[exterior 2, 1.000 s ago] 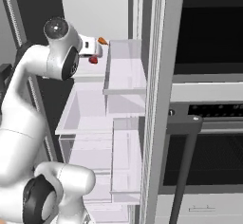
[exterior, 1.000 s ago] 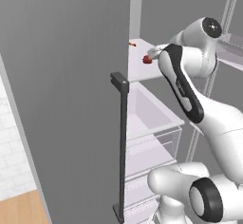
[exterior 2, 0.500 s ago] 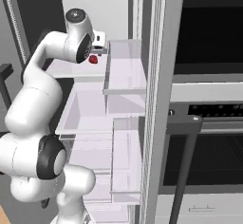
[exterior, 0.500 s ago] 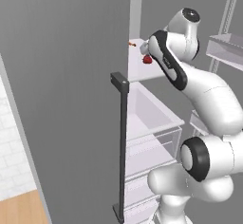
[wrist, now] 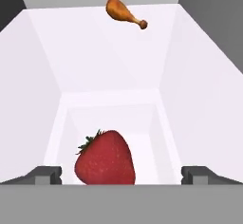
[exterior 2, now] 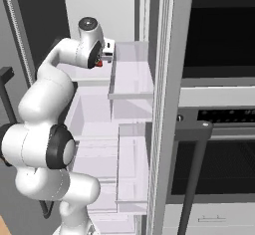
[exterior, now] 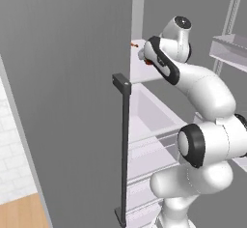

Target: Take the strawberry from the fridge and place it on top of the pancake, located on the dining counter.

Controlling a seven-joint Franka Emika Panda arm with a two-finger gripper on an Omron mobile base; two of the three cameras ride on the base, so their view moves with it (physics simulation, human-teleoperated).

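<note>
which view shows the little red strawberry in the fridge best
The hand view: the dark-red rounded strawberry sits large and unblocked on the white shelf between the open gripper's tips. In the left base view it is a red speck beside the arm, and in the right base view a dot by the hand.

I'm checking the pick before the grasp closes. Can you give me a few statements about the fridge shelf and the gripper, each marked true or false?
1. The gripper is open, a fingertip on each side of the strawberry. True.
2. The strawberry is already lifted off the shelf. False: it lies on the white shelf, not gripped.
3. A drumstick lies farther back on the same shelf. True.
4. The fridge door is closed. False: it stands open.
</note>
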